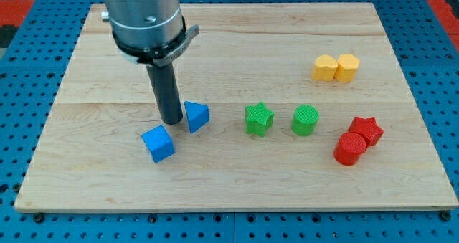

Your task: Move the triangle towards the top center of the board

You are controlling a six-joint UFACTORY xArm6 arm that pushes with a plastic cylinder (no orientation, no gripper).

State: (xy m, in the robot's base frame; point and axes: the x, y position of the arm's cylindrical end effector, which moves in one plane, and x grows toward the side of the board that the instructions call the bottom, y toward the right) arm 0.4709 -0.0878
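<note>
1. My tip (172, 121), the tool on this rig, is a plain dark rod with nothing to open or close and nothing clamped. It rests on the bench (237, 193) left of centre, roughly midway between the top and bottom edges.
2. The blue triangle (196, 116) sits just beside the tip on the view's right, touching it or very nearly so; I cannot tell which.
3. A blue cube (158, 143) lies just below and slightly left of the tip, towards the bottom edge, apart from the triangle.
4. Elsewhere: a green star (259, 119) and a green cylinder (305, 120) near the middle; a red star (366, 129) and a red cylinder (350, 148) touching near the right edge; two yellow blocks (336, 67) side by side towards the top right corner.
5. Step in hand, as I judge it: positioning for the push. The triangle has not reached the top centre.
6. From here a push would drive the triangle right, towards the green star. The next move calls for bringing the tip round to the triangle's lower-left side, clear of the cube, then pushing up and slightly right towards the top edge's middle.
</note>
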